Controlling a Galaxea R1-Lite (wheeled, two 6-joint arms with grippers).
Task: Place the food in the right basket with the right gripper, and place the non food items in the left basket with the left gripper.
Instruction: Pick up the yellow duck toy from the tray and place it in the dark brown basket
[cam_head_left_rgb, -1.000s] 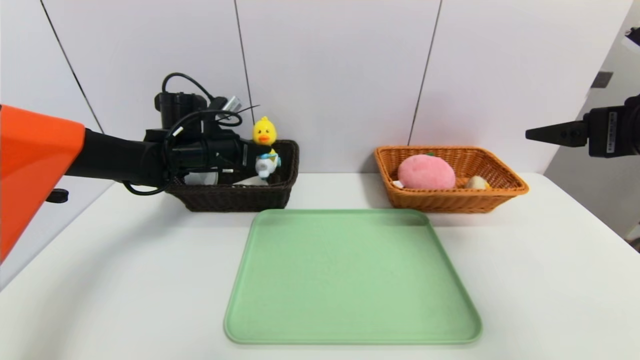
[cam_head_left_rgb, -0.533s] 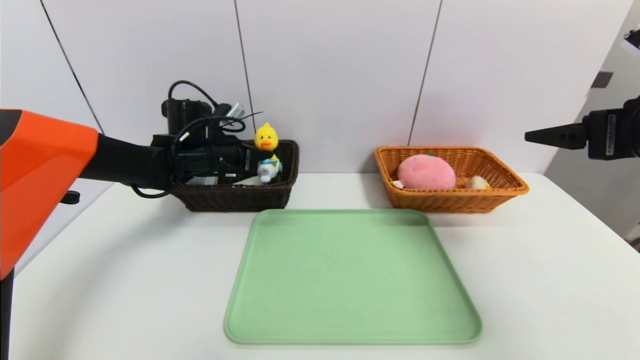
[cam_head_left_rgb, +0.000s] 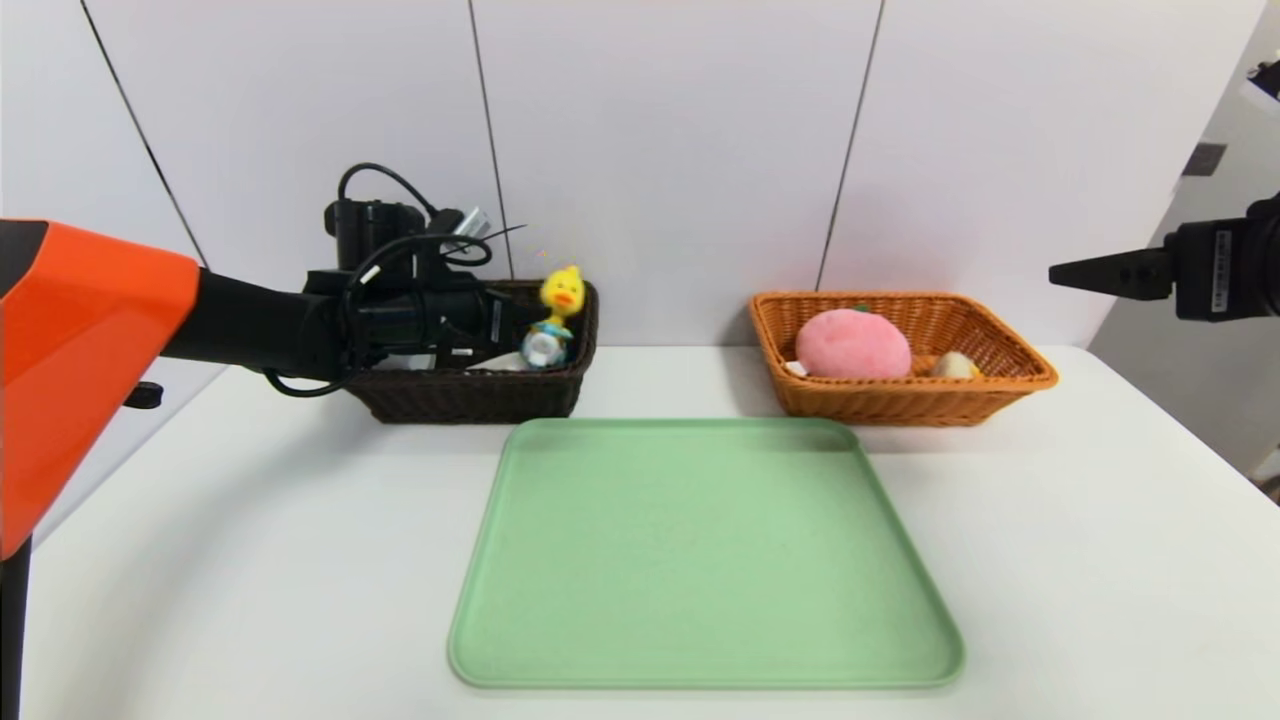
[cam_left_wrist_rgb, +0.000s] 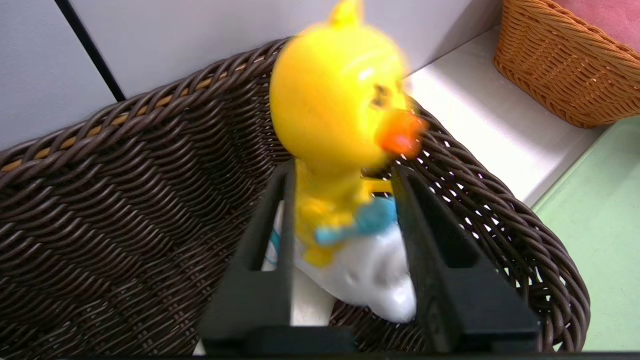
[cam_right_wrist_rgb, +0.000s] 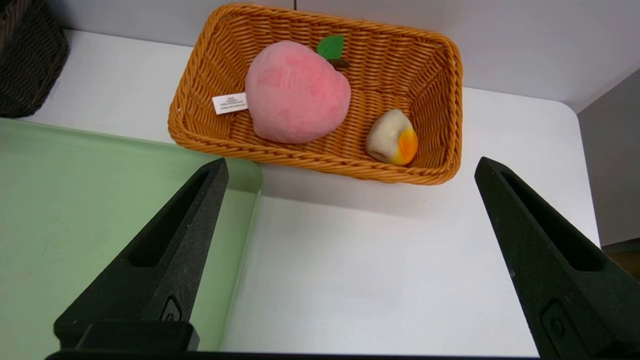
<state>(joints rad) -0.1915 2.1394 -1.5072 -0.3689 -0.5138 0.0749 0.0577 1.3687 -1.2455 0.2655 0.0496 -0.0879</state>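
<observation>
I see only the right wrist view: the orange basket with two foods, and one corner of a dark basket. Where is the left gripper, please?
Observer: The left gripper is over the dark basket, pointing into it.
Operator: Does it hold something?
Observer: A duck toy leans tilted between its fingers, with a gap on one side; the jaws are open.
Operator: Is there anything else in that basket?
Observer: Something white lies below the gripper; I cannot tell what it is.

Yellow duck toy (cam_head_left_rgb: 556, 312), dark brown basket (cam_head_left_rgb: 470, 392), orange basket (cam_head_left_rgb: 900, 395), green tray (cam_head_left_rgb: 700, 560).
</observation>
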